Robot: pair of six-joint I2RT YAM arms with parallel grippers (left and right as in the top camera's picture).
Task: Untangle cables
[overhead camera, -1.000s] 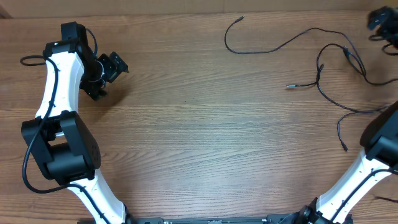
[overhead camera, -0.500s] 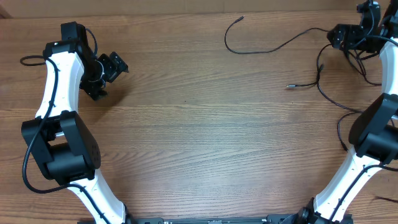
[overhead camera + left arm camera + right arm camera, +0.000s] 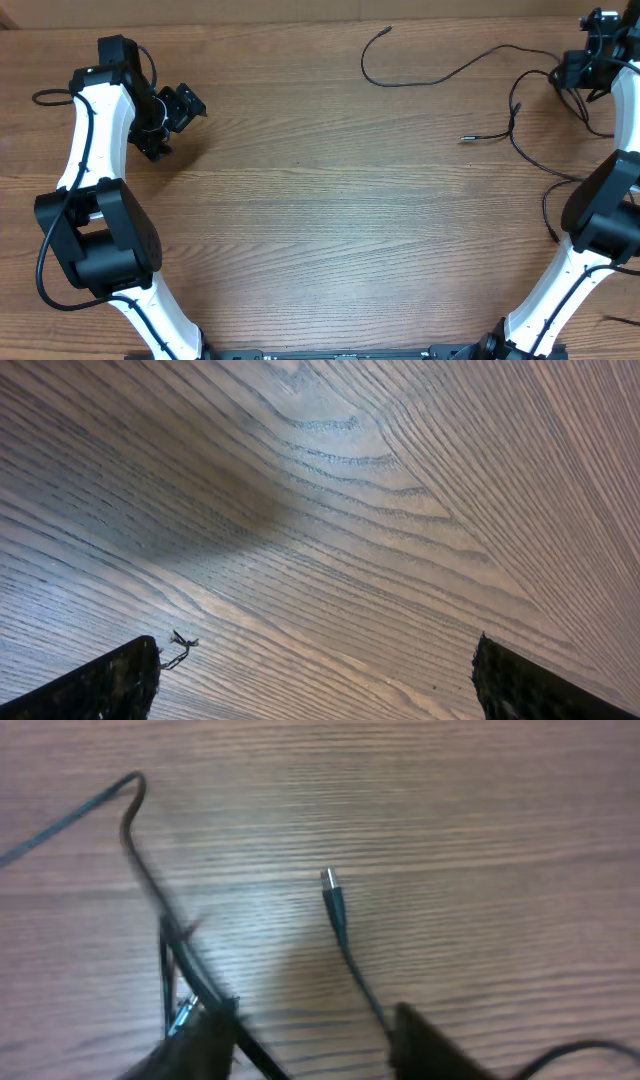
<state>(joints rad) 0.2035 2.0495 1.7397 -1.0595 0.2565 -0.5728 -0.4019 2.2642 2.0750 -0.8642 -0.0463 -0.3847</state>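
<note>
Several thin black cables lie loose at the table's far right. One long cable (image 3: 440, 78) curves toward the back, and another cable (image 3: 512, 128) ends in a silver plug tip (image 3: 465, 138). My right gripper (image 3: 572, 72) hovers low over their right-hand tangle. In the right wrist view the right gripper (image 3: 310, 1040) is blurred, its jaws partly narrowed but clearly apart. One cable (image 3: 150, 880) runs past the left finger (image 3: 200, 1040), and a plug-tipped cable (image 3: 335, 910) runs toward the right finger (image 3: 430, 1040). Nothing is clamped. My left gripper (image 3: 185, 105) stands open over bare wood at the far left, likewise in its wrist view (image 3: 315, 685).
The table's back edge (image 3: 300, 22) runs close behind the cables. A cable end (image 3: 548, 215) trails toward the right arm's base (image 3: 600, 230). A tiny thread scrap (image 3: 180, 648) lies by the left gripper's finger.
The right arm swung in from the far right corner over the cable tangle, and its jaws have narrowed. The left arm has not moved.
</note>
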